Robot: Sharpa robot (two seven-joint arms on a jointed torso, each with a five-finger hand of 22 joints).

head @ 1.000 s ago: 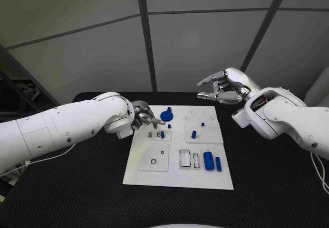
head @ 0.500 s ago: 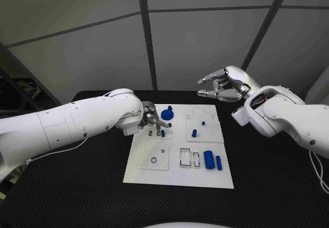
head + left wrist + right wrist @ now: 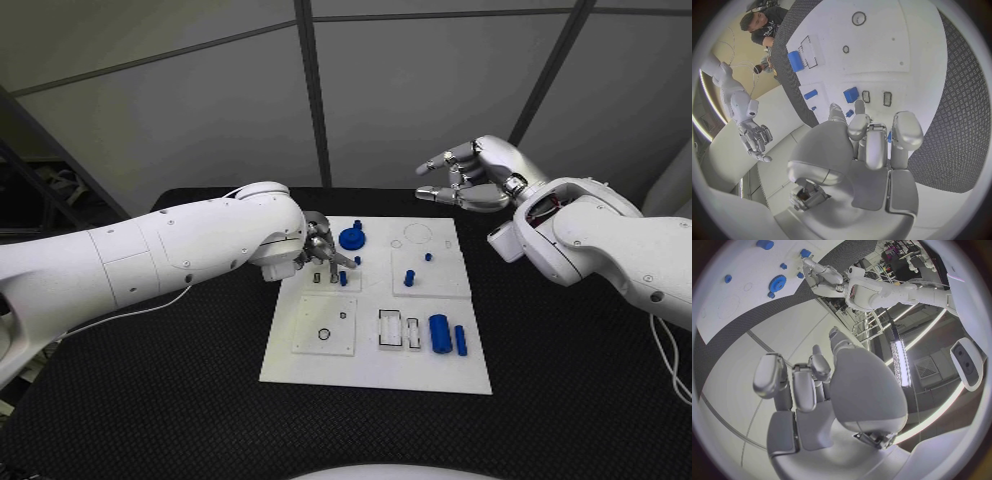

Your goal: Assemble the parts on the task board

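The white task board [image 3: 325, 365] lies in the middle of the table. A blue gear [image 3: 353, 240] stands at its far left, and my left hand [image 3: 323, 250] hangs right beside it with its fingers [image 3: 869, 140] bunched just in front of it. Slivers of blue show between them, and they do not grip the gear. A small blue part [image 3: 343, 280] stands beside two empty slots [image 3: 887, 98]. Two blue pegs [image 3: 410, 279] stand right of that. A blue cylinder [image 3: 438, 329] and a blue bar [image 3: 460, 343] lie near the board's right edge. My right hand [image 3: 472, 180] hangs high beyond the board's far right corner, fingers curled in, holding nothing.
Black textured table [image 3: 159, 400] surrounds the board on all sides. My left forearm [image 3: 159, 260] stretches over the table's left part. Grey wall panels [image 3: 404, 90] stand behind the table's far edge.
My left hand has crept right along the board's far left towards the blue gear, and its arm has swung further in. The right hand has hardly moved.
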